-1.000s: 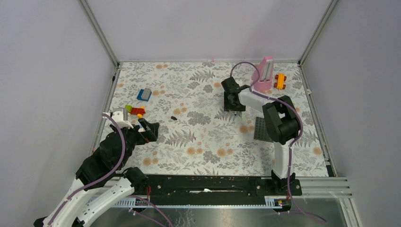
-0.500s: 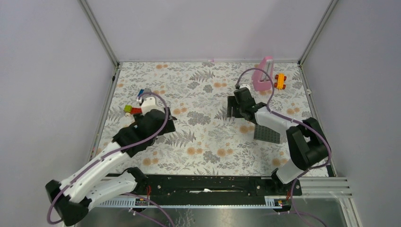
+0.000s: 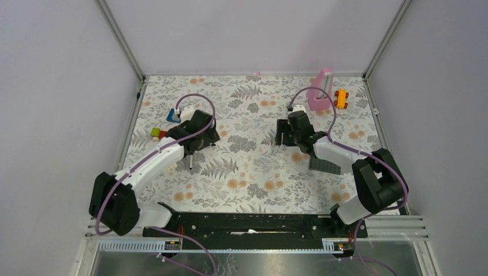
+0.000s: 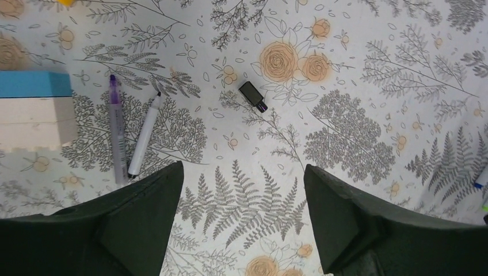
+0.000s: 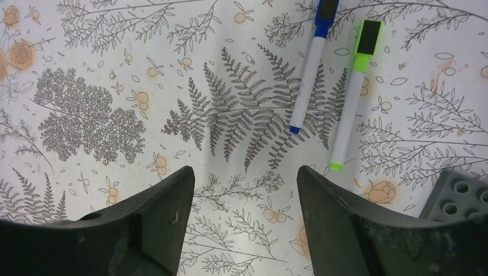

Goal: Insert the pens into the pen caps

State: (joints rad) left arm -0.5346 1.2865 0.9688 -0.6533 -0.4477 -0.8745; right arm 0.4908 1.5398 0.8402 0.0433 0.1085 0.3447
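In the left wrist view, a white pen with a black tip [image 4: 144,135] lies on the flowered mat beside a thin greyish pen with a purple tip [image 4: 117,135]. A small black pen cap [image 4: 252,96] lies apart to their right. My left gripper [image 4: 241,169] hangs open above the mat, nearer than all three, with nothing between its jaws. In the right wrist view, a blue-ended pen [image 5: 309,69] and a green-ended pen [image 5: 350,103] lie side by side, each with a coloured, black-ended piece at its far end. My right gripper [image 5: 246,171] is open and empty to their near left.
A blue and white block [image 4: 31,112] sits left of the pens. Red and yellow bricks [image 3: 158,134] lie near the left arm [image 3: 155,158]. A grey studded plate [image 3: 323,164] lies by the right arm. A pink object [image 3: 320,92] and an orange brick [image 3: 341,99] stand at the far right.
My left arm has swung from the mat's left edge inward and farther out, over the pens and black cap. My right arm has folded back, its gripper shifting slightly nearer.
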